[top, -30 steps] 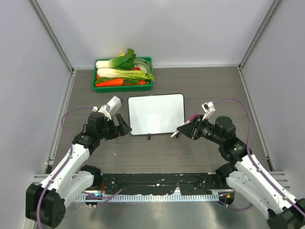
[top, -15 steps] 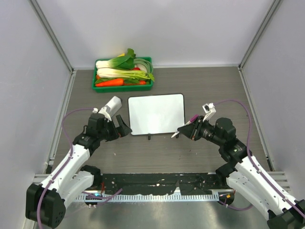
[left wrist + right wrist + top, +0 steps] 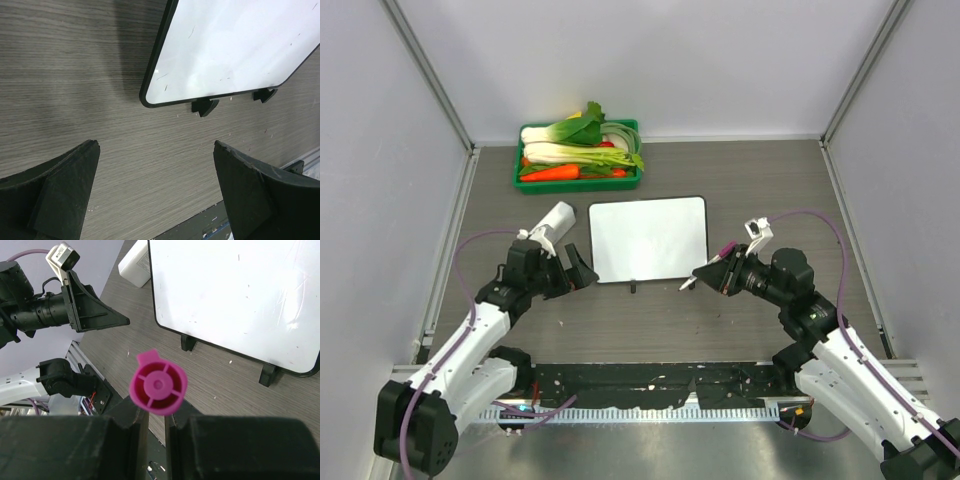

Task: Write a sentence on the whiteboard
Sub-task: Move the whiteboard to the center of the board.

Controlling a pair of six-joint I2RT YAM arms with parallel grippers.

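Note:
The whiteboard (image 3: 648, 238) stands tilted mid-table, glossy white with a dark edge and small black feet. It also shows in the left wrist view (image 3: 230, 45) and the right wrist view (image 3: 235, 290). I see no pink sentence on it, only faint specks. My right gripper (image 3: 712, 270) is shut on a pink marker (image 3: 724, 249), (image 3: 158, 383) just off the board's near right corner, with the marker's pale tip well above the table. My left gripper (image 3: 582, 270), (image 3: 155, 145) is open and empty beside the board's near left corner.
A green tray (image 3: 578, 184) of vegetables stands at the back left. A white bottle-like object (image 3: 554, 224), (image 3: 136, 260) lies left of the board, close to my left wrist. Grey walls close in the sides and back. A black rail (image 3: 650, 380) runs along the near edge.
Both arms have shifted only slightly; the left wrist has eased a little toward the near edge. The marker stays in the right gripper and the board has not moved.

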